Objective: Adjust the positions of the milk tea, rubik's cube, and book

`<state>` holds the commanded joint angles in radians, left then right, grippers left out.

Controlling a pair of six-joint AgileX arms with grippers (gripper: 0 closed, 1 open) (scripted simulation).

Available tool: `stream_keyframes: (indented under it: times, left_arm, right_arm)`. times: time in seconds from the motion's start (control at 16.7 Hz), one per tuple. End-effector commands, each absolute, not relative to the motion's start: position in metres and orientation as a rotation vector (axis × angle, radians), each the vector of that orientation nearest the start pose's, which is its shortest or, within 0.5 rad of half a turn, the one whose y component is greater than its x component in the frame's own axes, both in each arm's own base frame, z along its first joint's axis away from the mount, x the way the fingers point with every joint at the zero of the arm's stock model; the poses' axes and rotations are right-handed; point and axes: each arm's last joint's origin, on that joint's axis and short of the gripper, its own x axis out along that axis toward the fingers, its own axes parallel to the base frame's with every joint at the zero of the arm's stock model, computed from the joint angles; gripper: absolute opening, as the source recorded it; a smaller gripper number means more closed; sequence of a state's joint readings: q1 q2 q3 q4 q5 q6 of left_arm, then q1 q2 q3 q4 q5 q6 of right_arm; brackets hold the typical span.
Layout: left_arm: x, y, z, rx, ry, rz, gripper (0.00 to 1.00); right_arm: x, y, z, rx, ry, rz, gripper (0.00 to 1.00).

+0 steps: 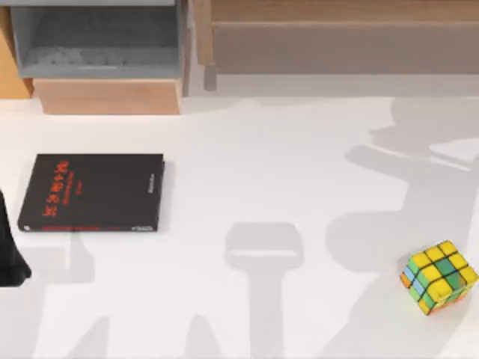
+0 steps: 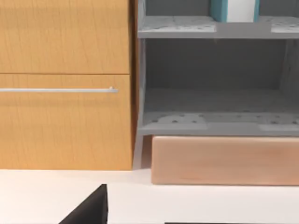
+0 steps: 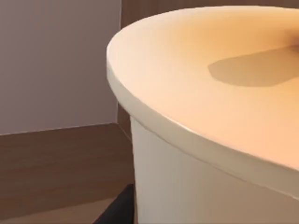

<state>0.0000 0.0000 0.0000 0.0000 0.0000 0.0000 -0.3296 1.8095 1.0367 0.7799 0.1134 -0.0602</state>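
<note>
Cup: milk tea [image 3: 219, 121] close against right wrist camera, likely being carried; grip: cannot tell
Next: book [image 1: 93, 193], mid-left; rubik's cube [image 1: 439, 276], lower right; both await placing

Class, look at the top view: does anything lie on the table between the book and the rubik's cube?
Nothing visible does. The book lies at the table's left, the rubik's cube at its right, and only bare white table with shadows stretches between them.

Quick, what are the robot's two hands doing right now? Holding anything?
Left gripper: at the table's left edge beside the book; open or shut cannot be told.
Right gripper: close against the milk tea; grip cannot be told.
</note>
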Motion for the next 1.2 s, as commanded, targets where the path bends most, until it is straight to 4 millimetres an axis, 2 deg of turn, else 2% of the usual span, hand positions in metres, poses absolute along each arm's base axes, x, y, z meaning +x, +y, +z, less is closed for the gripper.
stream_keyframes:
  times: [0.18, 0.3, 0.42, 0.54, 0.78, 0.96, 1.2]
  left_arm:
    - [0.106, -0.001, 0.160, 0.000, 0.000, 0.000, 1.00]
    - [0.106, -0.001, 0.160, 0.000, 0.000, 0.000, 1.00]
    - [0.106, -0.001, 0.160, 0.000, 0.000, 0.000, 1.00]
    - [0.106, -0.001, 0.160, 0.000, 0.000, 0.000, 1.00]
    - [0.106, -0.001, 0.160, 0.000, 0.000, 0.000, 1.00]
    - [0.106, -0.001, 0.160, 0.000, 0.000, 0.000, 1.00]
    - [0.106, -0.001, 0.160, 0.000, 0.000, 0.000, 1.00]
  right_arm:
    - [0.346, -0.201, 0.207, -0.078, 0.055, -0.463, 0.00]
    - [0.325, -0.231, 0.194, -0.073, 0.075, -0.442, 0.00]
    - [0.309, -0.248, 0.180, -0.060, 0.097, -0.372, 0.00]
    - [0.301, -0.254, 0.166, -0.043, 0.114, -0.277, 0.00]
    - [0.300, -0.248, 0.147, -0.019, 0.127, -0.100, 0.00]
    - [0.304, -0.241, 0.141, -0.014, 0.126, -0.024, 0.00]
    - [0.305, -0.241, 0.140, -0.013, 0.125, -0.015, 0.00]
